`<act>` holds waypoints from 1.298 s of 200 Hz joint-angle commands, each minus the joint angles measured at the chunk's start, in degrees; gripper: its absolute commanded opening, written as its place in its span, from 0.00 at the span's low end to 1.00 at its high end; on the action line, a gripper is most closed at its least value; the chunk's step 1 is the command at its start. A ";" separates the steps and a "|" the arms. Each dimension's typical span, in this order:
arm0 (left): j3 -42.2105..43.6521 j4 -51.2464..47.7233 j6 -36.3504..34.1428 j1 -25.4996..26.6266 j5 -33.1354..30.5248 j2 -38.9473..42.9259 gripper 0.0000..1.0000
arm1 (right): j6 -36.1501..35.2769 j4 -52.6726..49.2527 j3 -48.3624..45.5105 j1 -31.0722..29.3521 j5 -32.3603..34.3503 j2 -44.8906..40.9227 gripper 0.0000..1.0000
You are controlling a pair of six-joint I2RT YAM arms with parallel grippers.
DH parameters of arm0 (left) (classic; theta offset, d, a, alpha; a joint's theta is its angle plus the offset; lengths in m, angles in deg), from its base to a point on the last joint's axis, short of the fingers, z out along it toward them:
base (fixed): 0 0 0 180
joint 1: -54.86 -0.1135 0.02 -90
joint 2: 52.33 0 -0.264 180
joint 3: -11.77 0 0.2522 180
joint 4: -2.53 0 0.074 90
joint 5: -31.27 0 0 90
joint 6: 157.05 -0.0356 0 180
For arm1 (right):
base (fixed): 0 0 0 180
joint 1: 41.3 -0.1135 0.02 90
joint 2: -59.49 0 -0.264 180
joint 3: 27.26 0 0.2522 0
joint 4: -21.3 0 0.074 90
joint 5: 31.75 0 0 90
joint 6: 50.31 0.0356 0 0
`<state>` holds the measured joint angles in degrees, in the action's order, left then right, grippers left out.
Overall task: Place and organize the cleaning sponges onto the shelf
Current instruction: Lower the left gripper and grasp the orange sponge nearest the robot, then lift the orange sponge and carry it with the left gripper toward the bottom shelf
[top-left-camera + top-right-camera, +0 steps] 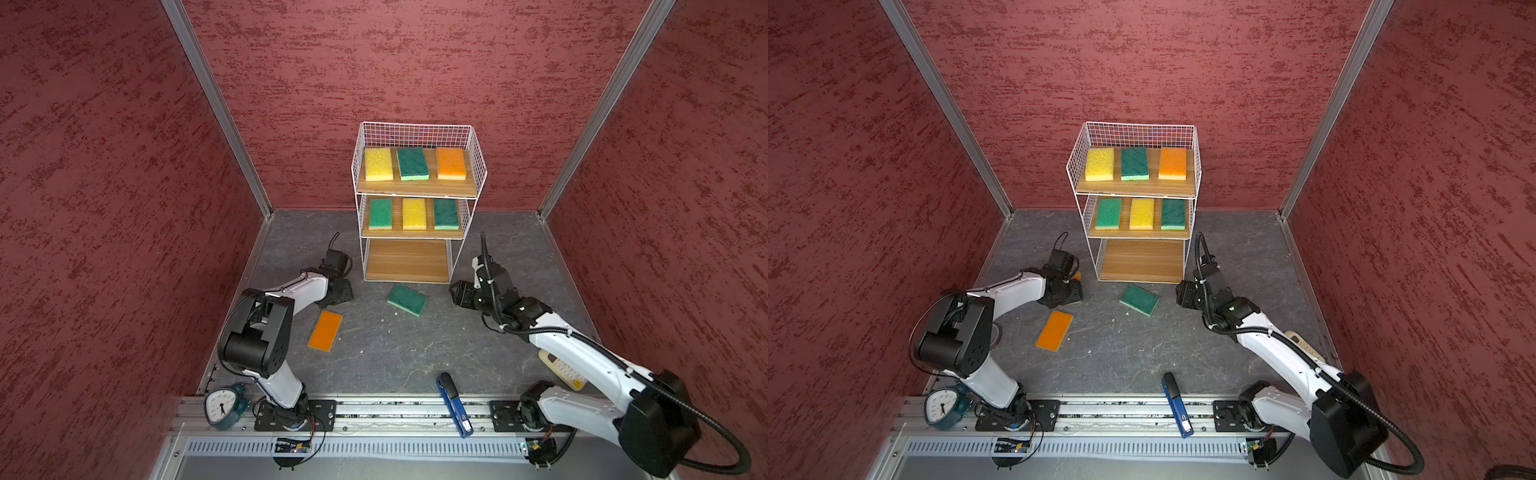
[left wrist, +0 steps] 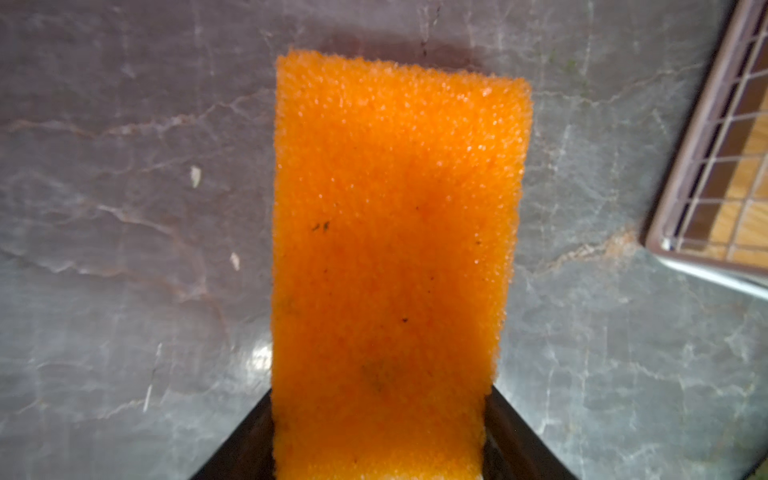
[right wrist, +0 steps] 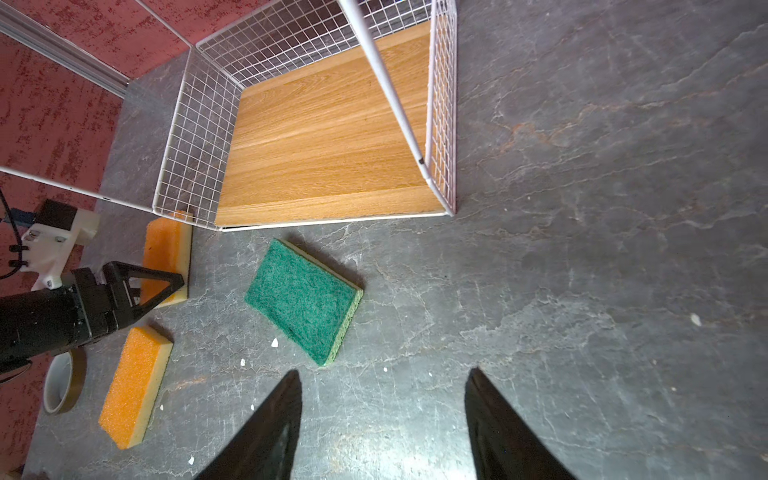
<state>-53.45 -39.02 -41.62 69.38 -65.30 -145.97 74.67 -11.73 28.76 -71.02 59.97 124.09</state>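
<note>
Already six sponges (image 1: 412,163) line the shelf (image 1: 407,262); three remain: left gripper (image 2: 382,395) pinches an orange sponge (image 2: 395,208), right gripper's (image 3: 382,415) spread jaws face the green sponge (image 3: 303,299).

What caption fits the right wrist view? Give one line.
Open right jaws near a green sponge on the floor before the shelf, its bottom board bare.
</note>
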 commanded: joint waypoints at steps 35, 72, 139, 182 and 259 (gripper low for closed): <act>5.05 1.55 0.01 3.49 1.65 15.04 0.66 | -2.71 -2.44 -1.79 0.52 1.12 -5.34 0.63; 6.80 -2.02 2.31 11.37 0.05 22.09 0.66 | -3.08 -3.23 -3.36 0.53 0.57 -8.83 0.62; 10.30 12.86 4.17 28.38 -10.88 20.25 0.66 | -4.30 -6.13 -6.19 0.53 0.76 -17.29 0.62; 2.93 20.34 1.91 28.98 -16.71 9.17 0.66 | -3.64 -7.40 -7.00 0.55 -0.28 -21.03 0.62; -5.85 24.57 0.40 26.66 -22.73 -3.21 0.66 | -4.22 -9.03 -7.88 0.53 -1.57 -24.34 0.62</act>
<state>-57.32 -16.44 -40.17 97.19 -85.17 -146.71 71.13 -19.81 21.74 -70.75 59.69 100.20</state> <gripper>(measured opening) 0.659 0.620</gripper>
